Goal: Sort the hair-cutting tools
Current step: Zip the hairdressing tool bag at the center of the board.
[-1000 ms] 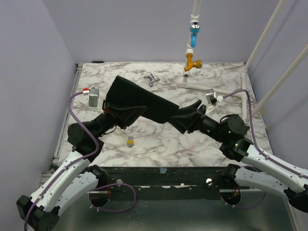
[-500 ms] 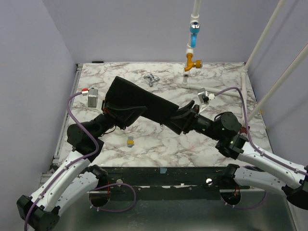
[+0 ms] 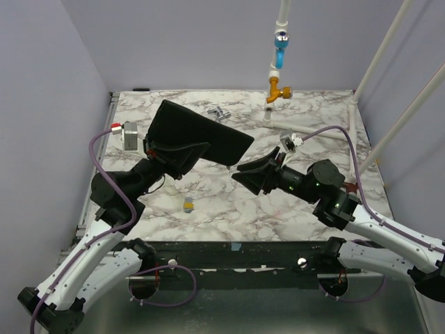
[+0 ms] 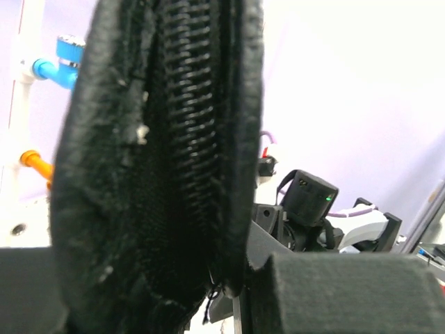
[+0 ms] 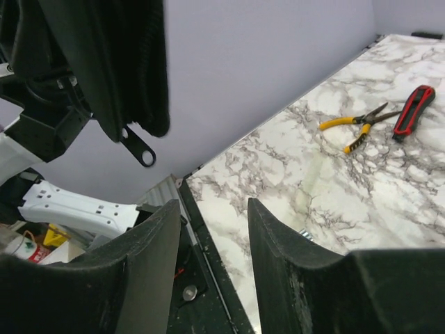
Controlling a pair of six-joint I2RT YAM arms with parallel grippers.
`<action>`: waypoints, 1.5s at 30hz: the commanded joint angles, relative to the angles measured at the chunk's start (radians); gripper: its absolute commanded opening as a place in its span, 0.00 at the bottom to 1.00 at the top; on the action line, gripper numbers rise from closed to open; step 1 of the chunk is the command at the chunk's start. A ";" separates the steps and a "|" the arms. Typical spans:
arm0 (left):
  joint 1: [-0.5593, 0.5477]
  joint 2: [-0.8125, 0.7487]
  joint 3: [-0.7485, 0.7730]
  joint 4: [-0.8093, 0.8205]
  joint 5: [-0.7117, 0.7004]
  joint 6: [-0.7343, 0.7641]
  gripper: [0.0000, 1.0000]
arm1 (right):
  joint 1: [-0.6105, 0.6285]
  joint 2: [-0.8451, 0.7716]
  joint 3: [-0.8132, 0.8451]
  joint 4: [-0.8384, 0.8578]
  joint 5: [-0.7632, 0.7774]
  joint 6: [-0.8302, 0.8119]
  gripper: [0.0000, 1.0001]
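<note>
Left pincer point(image 3: 182, 158) is gripping a black zip pouch point(image 3: 198, 132) by its lower edge and holding it up off the marble table point(image 3: 278, 212). In the wrist view the zip's teeth are running right between its fingers. Right pincer point(image 5: 212, 209) is hanging beside the pouch with its jaws partly open, carrying nothing and clear of the fabric.

From where I'm standing I'm not seeing the comb anywhere. It may be sitting inside the pouch, but I'm only guessing. A small silver thing point(image 3: 219, 114) is lying near the back of the table, just beyond the pouch. It could be the scissors, though it is too small to be sure. Yellow pliers point(image 5: 358, 129) and a red-handled tool point(image 5: 415, 110) are lying close together on the marble, and they are no part of this job.

I'm reading this as the pouch being readied for opening. I cannot tell whether the zip is run fully shut. The zip pull point(image 5: 142, 154) is dangling from the pouch's corner on the right pincer's side, so that looks like the thing to go for. The right pincer should be coming in level, closing on the flat tab rather than the cloth, and drawing along the line of the teeth. The left side should be gripping hard enough that the pouch is not twisting, with the mouth pointing upward so nothing is sliding out.
</note>
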 commanded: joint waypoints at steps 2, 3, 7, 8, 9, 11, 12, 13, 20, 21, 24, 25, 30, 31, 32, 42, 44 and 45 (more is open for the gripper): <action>-0.029 0.017 0.084 -0.131 -0.137 0.091 0.00 | 0.057 0.046 0.105 -0.033 0.131 -0.112 0.46; -0.031 0.020 0.087 -0.141 -0.151 0.093 0.00 | 0.085 0.055 0.121 -0.039 0.175 -0.129 0.45; -0.037 0.033 0.091 -0.152 -0.188 0.093 0.00 | 0.176 0.105 0.170 -0.053 0.342 -0.212 0.45; -0.038 0.034 0.091 -0.150 -0.191 0.093 0.00 | 0.196 0.117 0.182 -0.055 0.378 -0.227 0.45; -0.039 0.036 0.090 -0.149 -0.195 0.094 0.00 | 0.209 0.125 0.187 -0.057 0.397 -0.236 0.45; -0.040 0.041 0.089 -0.148 -0.200 0.092 0.00 | 0.220 0.142 0.197 -0.057 0.428 -0.243 0.44; -0.040 0.043 0.089 -0.145 -0.200 0.091 0.00 | 0.221 0.150 0.203 -0.060 0.444 -0.243 0.43; -0.042 0.044 0.089 -0.144 -0.199 0.090 0.00 | 0.221 0.157 0.207 -0.061 0.457 -0.241 0.42; -0.043 0.046 0.088 -0.138 -0.197 0.089 0.00 | 0.223 0.192 0.243 -0.103 0.536 -0.234 0.39; -0.042 0.045 0.087 -0.138 -0.196 0.088 0.00 | 0.222 0.193 0.240 -0.103 0.549 -0.231 0.39; -0.043 0.043 0.083 -0.136 -0.195 0.087 0.00 | 0.222 0.185 0.230 -0.088 0.560 -0.228 0.40; -0.043 0.044 0.082 -0.136 -0.195 0.087 0.00 | 0.223 0.182 0.227 -0.079 0.556 -0.226 0.40; -0.043 0.044 0.074 -0.135 -0.194 0.081 0.00 | 0.222 0.186 0.226 -0.065 0.540 -0.225 0.34; -0.043 0.044 0.072 -0.135 -0.192 0.081 0.00 | 0.224 0.186 0.225 -0.061 0.534 -0.223 0.33; -0.042 0.042 0.071 -0.135 -0.193 0.081 0.00 | 0.224 0.186 0.224 -0.057 0.530 -0.220 0.31; -0.045 0.043 0.065 -0.133 -0.200 0.083 0.00 | 0.223 0.182 0.212 -0.023 0.477 -0.204 0.14; -0.043 0.043 0.065 -0.135 -0.201 0.086 0.00 | 0.223 0.183 0.215 -0.035 0.483 -0.204 0.05; -0.044 0.042 0.063 -0.135 -0.201 0.086 0.00 | 0.224 0.184 0.219 -0.047 0.494 -0.204 0.01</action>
